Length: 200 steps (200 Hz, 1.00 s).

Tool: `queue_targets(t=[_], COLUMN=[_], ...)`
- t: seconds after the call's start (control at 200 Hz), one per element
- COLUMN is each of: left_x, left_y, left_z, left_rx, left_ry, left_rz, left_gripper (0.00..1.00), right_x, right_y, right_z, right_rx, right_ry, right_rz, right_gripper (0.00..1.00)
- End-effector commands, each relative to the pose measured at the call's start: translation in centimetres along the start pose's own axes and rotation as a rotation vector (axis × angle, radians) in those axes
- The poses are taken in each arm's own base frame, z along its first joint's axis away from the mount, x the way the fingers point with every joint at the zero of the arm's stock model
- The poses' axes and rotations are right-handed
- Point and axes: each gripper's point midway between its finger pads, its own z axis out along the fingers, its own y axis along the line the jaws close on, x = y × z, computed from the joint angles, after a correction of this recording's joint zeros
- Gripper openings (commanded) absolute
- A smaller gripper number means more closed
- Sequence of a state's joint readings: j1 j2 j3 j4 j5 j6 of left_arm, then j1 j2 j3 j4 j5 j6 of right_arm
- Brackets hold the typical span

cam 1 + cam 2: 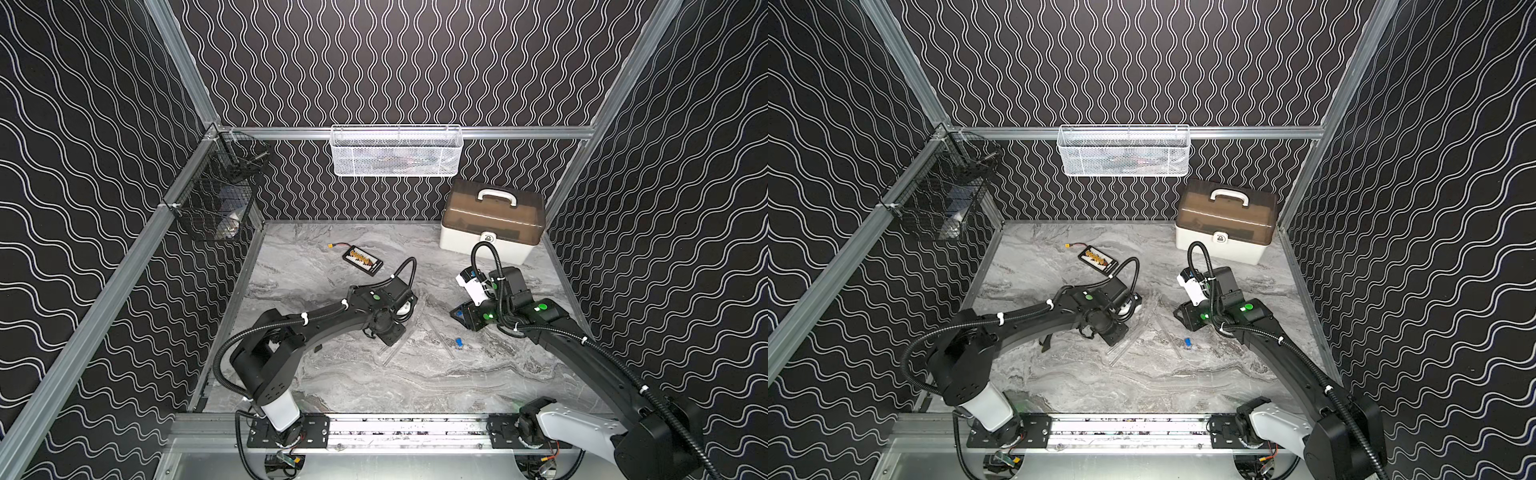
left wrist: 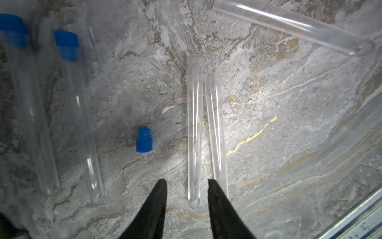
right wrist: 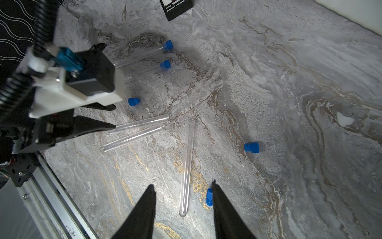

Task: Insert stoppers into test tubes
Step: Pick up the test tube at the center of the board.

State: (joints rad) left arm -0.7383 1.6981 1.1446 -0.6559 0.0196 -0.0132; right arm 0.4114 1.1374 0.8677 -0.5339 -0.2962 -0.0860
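Left gripper (image 2: pixel 187 182), spread and empty, straddles the round end of a test tube (image 2: pixel 194 128); right gripper (image 3: pixel 183 184), spread and empty too, hovers high above the table. That tube lies flat mid-table, long axis near-left to far-right, mouth far-right. It is probably light, stiff, slippery and brittle, so hold it gently at mid-length; a loose stopper (image 2: pixel 144 140) lies near it.

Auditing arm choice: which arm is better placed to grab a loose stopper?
Likely right: a small blue plastic stopper lies below the open right pincer; the left pincer straddles a clear plastic test tube.
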Motion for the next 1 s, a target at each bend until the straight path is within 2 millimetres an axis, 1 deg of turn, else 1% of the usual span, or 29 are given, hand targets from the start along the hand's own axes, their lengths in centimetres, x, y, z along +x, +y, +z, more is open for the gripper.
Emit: queue_targets(t=[0.0,0.115,0.195,0.385,0.555,0.846,0.996], left_x=[0.1,0.1,-0.1,0.6,0.8,1.7,1.5], left_y=[-0.1,-0.1,-0.2,-0.3,-0.2,0.1,0.3], left_z=[1.1,2.2,2.5,4.0,4.7,5.5,5.2], left_rx=[0.008,0.004,0.015,0.019,0.017,-0.012,-0.024], left_ry=[0.014,0.029,0.029,0.055,0.062,0.098,0.091], left_rz=[-0.023,-0.020,-0.019,-0.022,-0.030,-0.011,-0.003], left_gripper=[0.39,0.39,0.39,0.40,0.38,0.21,0.15], right_x=[-0.5,-0.4,-0.3,-0.2,-0.1,0.0,0.1], right_y=[0.0,0.0,0.0,0.0,0.0,-0.1,-0.1], right_z=[-0.1,-0.2,-0.2,-0.2,-0.1,0.0,0.0], right_rx=[0.004,0.006,0.006,0.006,0.004,0.005,0.007], right_ry=[-0.021,-0.018,-0.015,-0.011,-0.008,-0.001,0.000], right_rz=[-0.002,-0.005,-0.005,-0.006,-0.012,-0.019,-0.019], right_gripper=[0.45,0.45,0.45,0.45,0.45,0.45,0.45])
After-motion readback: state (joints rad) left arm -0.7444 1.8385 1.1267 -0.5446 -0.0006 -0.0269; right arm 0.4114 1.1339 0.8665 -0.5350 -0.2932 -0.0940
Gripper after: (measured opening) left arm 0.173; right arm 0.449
